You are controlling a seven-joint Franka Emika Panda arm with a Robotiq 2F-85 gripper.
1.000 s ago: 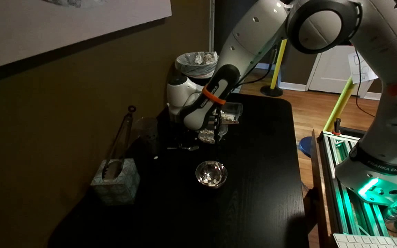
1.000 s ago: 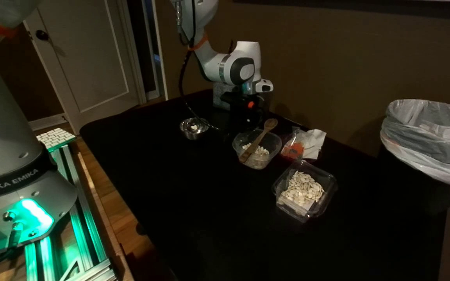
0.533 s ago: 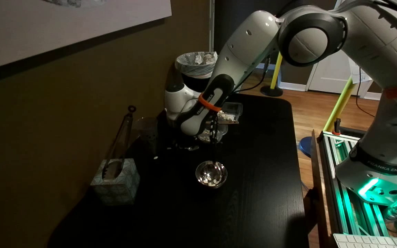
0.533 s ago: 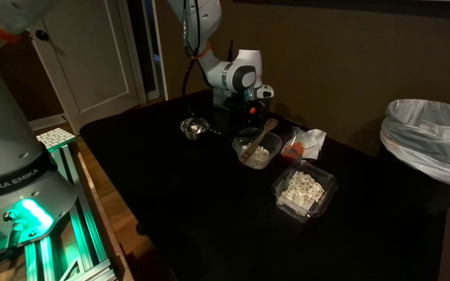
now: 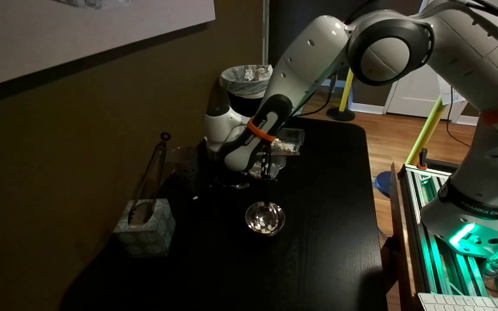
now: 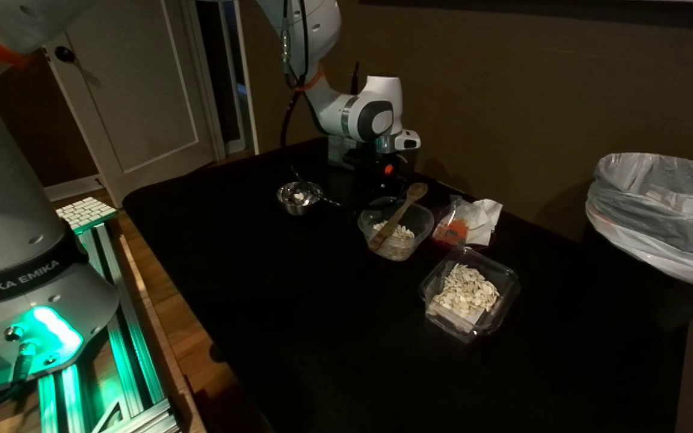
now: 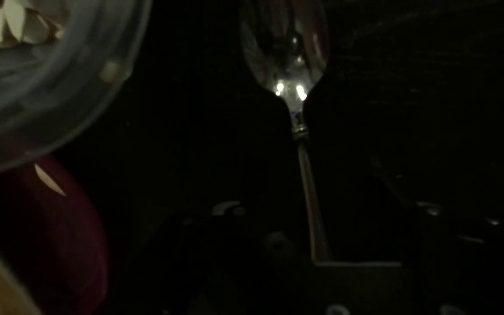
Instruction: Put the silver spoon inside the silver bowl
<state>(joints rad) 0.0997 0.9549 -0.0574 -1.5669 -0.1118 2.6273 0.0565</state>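
Note:
The silver spoon [image 5: 242, 186] lies on the black table; in the wrist view [image 7: 300, 131] its bowl is at the top and its handle runs down toward my gripper. In an exterior view my gripper covers part of the handle. The silver bowl [image 5: 265, 210] stands upright in both exterior views [image 6: 298, 208], apart from the spoon, with several white seeds in it. My gripper [image 7: 328, 179] is low over the handle, which runs between the fingers. The view is very dark, but the right finger's faint edge stands apart from the handle, so the gripper looks open.
A clear seed container [image 6: 397, 249] with a wooden spoon [image 6: 396, 221] across it stands beside the gripper. A dark red bowl [image 7: 68, 236] and another seed container [image 6: 467, 331] are near. A tissue box [image 5: 145, 235] holds tongs. The arm's cable [image 6: 286, 129] hangs to the silver bowl.
The arm has lowered toward the spoon, mostly in the first half second, and barely moved since. The gripper now hides part of the handle. The spoon and silver bowl have not moved.

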